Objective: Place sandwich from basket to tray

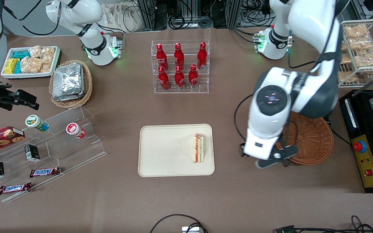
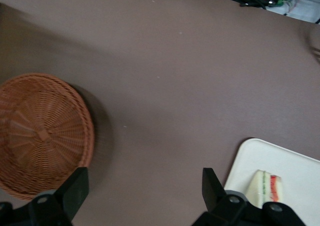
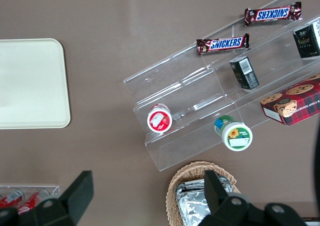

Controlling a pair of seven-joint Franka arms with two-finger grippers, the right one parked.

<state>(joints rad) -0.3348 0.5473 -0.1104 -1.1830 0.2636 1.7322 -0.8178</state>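
- Front view count: one wrapped triangular sandwich of pale bread with red and green filling (image 1: 199, 148), one large cream-beige rectangular plastic tray (image 1: 167, 150), one round brown wicker basket (image 1: 311, 139), and my one black two-finger claw (image 1: 272, 157).
- Six red bottles (image 1: 179, 66) stand in a clear acrylic rack (image 1: 180, 67), three on each step, farther from the front camera than the tray.
- Toward the parked arm's end of the table I count two Snickers bars (image 1: 45, 171), two round lidded cups (image 1: 37, 122) and two small dark boxes (image 1: 31, 152) on a clear stepped stand (image 1: 60, 142), plus one red cookie box (image 1: 0, 137).
- One lighter wicker basket of foil packets (image 1: 71, 83) sits beside one small white tray of snack packets (image 1: 30, 61).
- That sandwich lies on the tray, on the end nearest the brown basket, its filling edge showing as red and green stripes between pale bread.
- My claw hangs spread wide with nothing between its fingers (image 2: 74, 188), over bare table between the tray and the brown basket, near the basket's rim.
- Nothing lies in the brown basket as seen from my wrist.
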